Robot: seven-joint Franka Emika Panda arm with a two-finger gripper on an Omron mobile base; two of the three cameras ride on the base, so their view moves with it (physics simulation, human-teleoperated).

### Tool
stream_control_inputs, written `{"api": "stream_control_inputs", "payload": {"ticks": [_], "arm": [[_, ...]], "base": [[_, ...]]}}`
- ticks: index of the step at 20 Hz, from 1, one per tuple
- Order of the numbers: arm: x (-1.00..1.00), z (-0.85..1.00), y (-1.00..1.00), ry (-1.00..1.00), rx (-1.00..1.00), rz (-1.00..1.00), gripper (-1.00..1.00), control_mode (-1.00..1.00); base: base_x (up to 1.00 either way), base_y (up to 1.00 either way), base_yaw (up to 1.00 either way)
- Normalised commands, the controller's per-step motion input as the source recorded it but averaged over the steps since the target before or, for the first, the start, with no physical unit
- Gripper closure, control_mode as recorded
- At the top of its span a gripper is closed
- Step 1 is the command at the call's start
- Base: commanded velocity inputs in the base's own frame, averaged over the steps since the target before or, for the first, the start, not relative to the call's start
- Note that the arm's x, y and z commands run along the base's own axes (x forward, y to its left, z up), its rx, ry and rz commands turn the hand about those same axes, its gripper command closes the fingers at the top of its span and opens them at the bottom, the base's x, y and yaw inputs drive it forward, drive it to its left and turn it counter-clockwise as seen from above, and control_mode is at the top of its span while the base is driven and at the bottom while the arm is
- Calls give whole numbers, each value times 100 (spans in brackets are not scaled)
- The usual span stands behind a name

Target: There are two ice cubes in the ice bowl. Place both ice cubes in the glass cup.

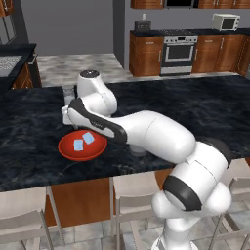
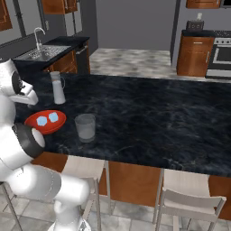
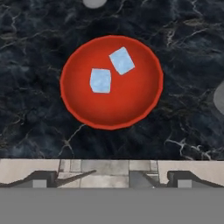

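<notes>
Bowl (image 3: 78, 105): centre of the hand view, on the dark counter (image 2: 149, 113), holding both cubes (image 3: 100, 80), (image 3: 121, 61), close together but apart.

Cup (image 2: 85, 127): just right of the bowl in the right base view, empty.

Gripper (image 3: 111, 178): above the bowl; jaws spread, holding nothing.

Risks: a slick small cube may squirt from the pinch, the fingers may knock its neighbour, or it may miss the cup.

Obscured: the arm hides the cup in the left base view; fingertips sit cut off at the frame's bottom.

The 2 base views look forward and down from behind the arm, left and right, sharing the counter (image 1: 205, 112) and ice bowl (image 1: 66, 149). The hand view looks straight down on the ice bowl (image 3: 131, 105) from close above.
</notes>
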Motion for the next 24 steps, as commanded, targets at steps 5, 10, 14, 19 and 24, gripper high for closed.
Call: {"api": "stream_control_inputs", "payload": {"ticks": [5,10,14,19,24], "arm": [[31,-47,0,1,0,-2,-100,-100],[29,-34,0,0,0,-3,-100,-100],[11,-39,0,7,0,0,-100,-100],[1,-24,0,14,0,0,-100,-100],[11,-33,0,8,0,0,-100,-100]], "base": [[0,0,0],[0,0,0],[0,0,0],[0,0,0],[0,0,0]]}}
